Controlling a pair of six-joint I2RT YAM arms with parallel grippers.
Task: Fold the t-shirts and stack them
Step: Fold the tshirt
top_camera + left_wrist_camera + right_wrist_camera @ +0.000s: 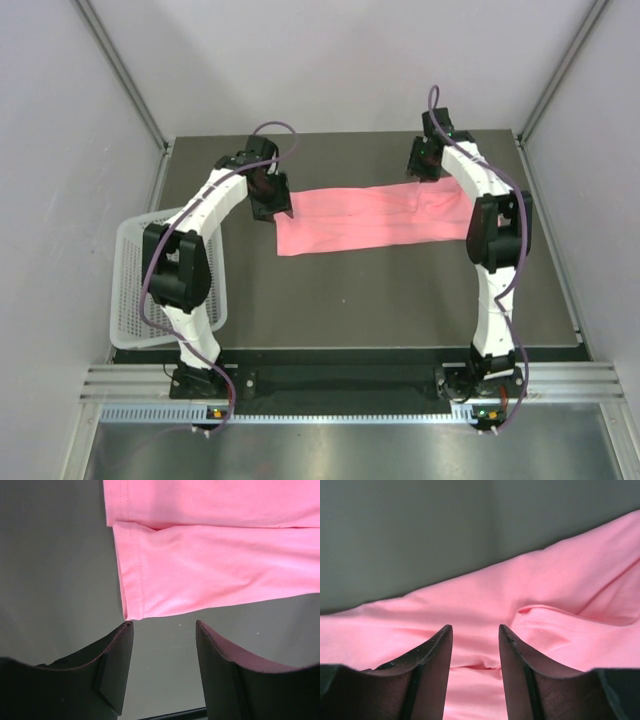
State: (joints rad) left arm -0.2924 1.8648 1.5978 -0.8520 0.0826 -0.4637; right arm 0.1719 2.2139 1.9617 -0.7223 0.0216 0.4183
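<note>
The salmon-pink t-shirt [370, 220] lies on the dark table as a long folded strip running left to right. My left gripper [272, 203] is open and empty at the strip's left end; in the left wrist view [164, 625] its jaws stand over bare table just short of the shirt's hemmed corner [131, 611]. My right gripper [425, 165] is open above the strip's right part. In the right wrist view [475, 628] its jaws stand apart over wrinkled pink fabric [485, 610] and hold nothing.
A white perforated plastic basket [135, 285] stands at the table's left edge, beside the left arm. The dark table top [380, 300] stretches in front of the shirt. Grey walls close in the cell on three sides.
</note>
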